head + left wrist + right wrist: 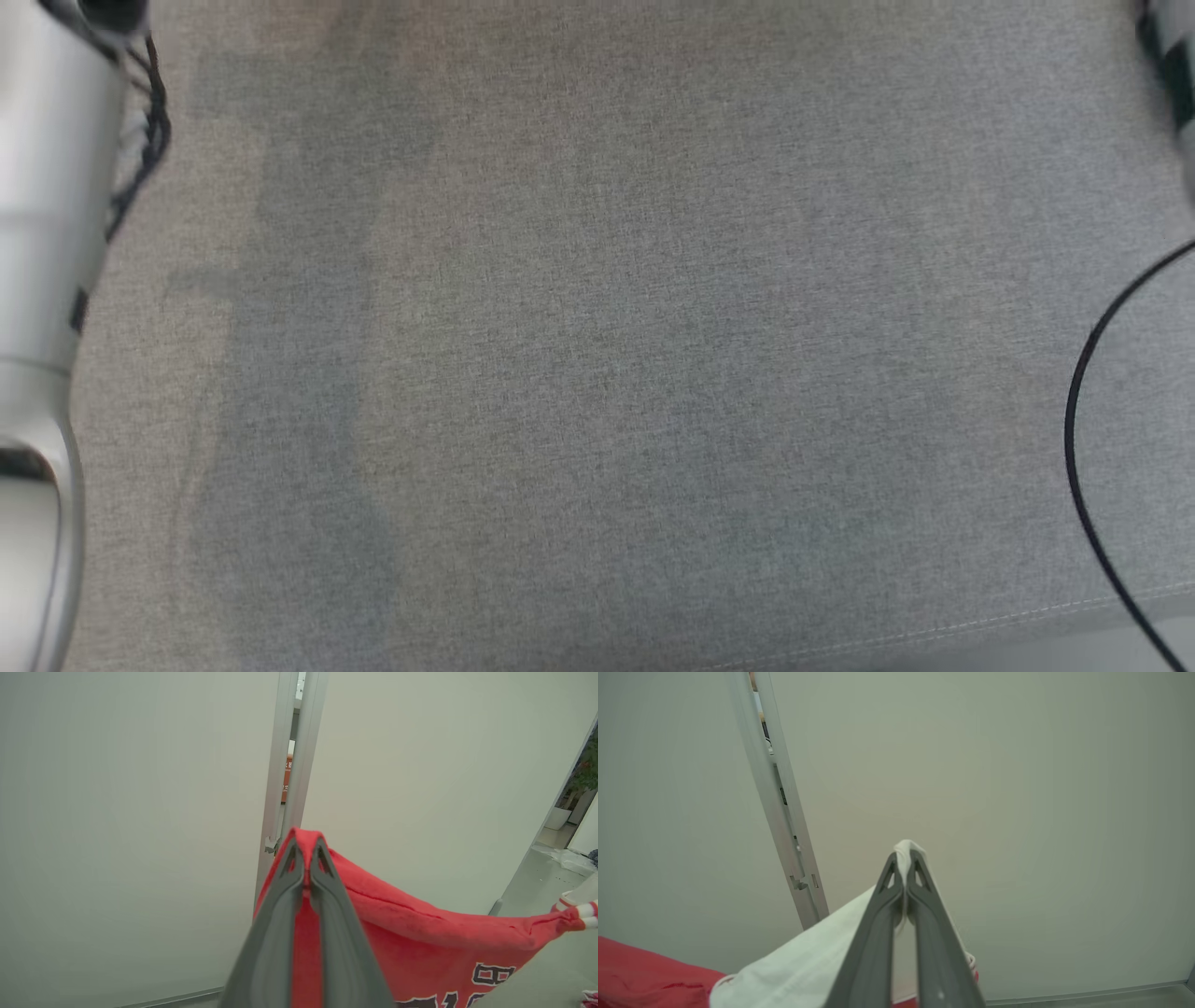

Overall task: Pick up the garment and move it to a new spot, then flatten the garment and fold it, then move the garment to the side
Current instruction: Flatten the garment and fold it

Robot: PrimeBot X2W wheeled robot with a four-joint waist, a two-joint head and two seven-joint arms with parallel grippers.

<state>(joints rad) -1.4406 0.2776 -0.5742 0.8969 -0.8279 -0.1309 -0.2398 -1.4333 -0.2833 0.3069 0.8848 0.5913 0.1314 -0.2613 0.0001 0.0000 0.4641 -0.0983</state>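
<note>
Garment (420, 933) is being held up, stretched btwn left gripper (306, 848) & right gripper (904, 858), jaws pinched shut on its edges, prob. for laying flat.

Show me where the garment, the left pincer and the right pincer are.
garment (420, 933): left wrist view, red body cloth.
left pincer (307, 847): left wrist view, midway between fingertips.
right pincer (904, 858): right wrist view, midway between fingertips.

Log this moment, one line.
state: garment stretched between grippers | left gripper: shut on garment | right gripper: shut on garment | head view: grey fabric
</note>
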